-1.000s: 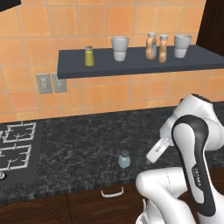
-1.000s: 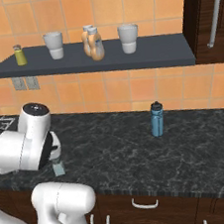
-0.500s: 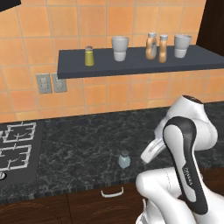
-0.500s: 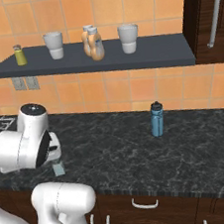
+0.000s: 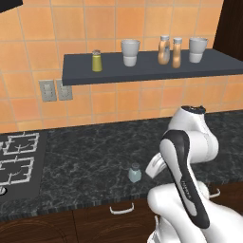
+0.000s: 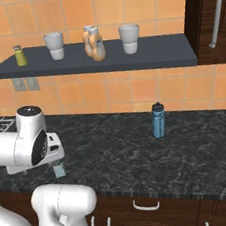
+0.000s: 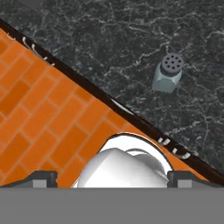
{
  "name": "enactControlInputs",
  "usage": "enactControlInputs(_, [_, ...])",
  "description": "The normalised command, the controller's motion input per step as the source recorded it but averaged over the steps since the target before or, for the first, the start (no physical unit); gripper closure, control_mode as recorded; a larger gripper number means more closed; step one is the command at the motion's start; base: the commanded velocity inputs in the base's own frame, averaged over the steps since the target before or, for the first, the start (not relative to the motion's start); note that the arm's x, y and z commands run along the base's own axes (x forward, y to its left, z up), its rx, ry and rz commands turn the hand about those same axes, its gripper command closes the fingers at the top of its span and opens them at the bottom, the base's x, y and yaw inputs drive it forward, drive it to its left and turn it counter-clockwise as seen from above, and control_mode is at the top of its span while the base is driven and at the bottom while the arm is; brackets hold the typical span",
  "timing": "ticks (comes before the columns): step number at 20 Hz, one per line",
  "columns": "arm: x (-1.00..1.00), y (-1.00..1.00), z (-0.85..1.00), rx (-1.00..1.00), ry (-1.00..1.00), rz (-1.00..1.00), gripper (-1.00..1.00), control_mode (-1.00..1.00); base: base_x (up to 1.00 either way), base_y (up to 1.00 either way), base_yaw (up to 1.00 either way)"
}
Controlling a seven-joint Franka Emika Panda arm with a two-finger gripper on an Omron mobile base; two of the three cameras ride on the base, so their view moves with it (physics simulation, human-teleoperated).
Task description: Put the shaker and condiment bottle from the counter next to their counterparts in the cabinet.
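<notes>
Shaker [image 7: 168, 72]: upright on counter [image 7: 109, 39], ahead of and apart from the fingers [image 7: 40, 178], unheld; fingers spread wide; arm has swung lower toward it since a second ago; grasp pending; bottle [image 5: 176, 52] already on cabinet [image 5: 142, 71].

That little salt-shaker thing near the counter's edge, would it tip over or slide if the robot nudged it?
The shaker looks squat, with a base wider than its cap, so it would probably slide on the counter rather than tip. Its small size suggests it is light. It stands near the front edge, so a push that way might knock it off.
</notes>
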Motion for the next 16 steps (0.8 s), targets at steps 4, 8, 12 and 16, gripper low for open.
enactControlInputs(4, [0.37, 0.02, -0.21, 0.0, 0.0, -0.1, -1.0, -1.0, 0.0, 0.0, 0.0])
enactControlInputs(8, [0.07, 0.02, -0.06, 0.0, 0.0, -0.02, -1.0, -1.0, 0.0, 0.0, 0.0])
enactControlInputs(12, [0.03, 0.0, -0.18, -0.01, -0.01, -0.02, -1.0, -1.0, 0.0, 0.0, 0.0])
enactControlInputs(16, [0.18, 0.04, -0.22, -0.04, -0.06, -0.06, -1.0, -1.0, 0.0, 0.0, 0.0])
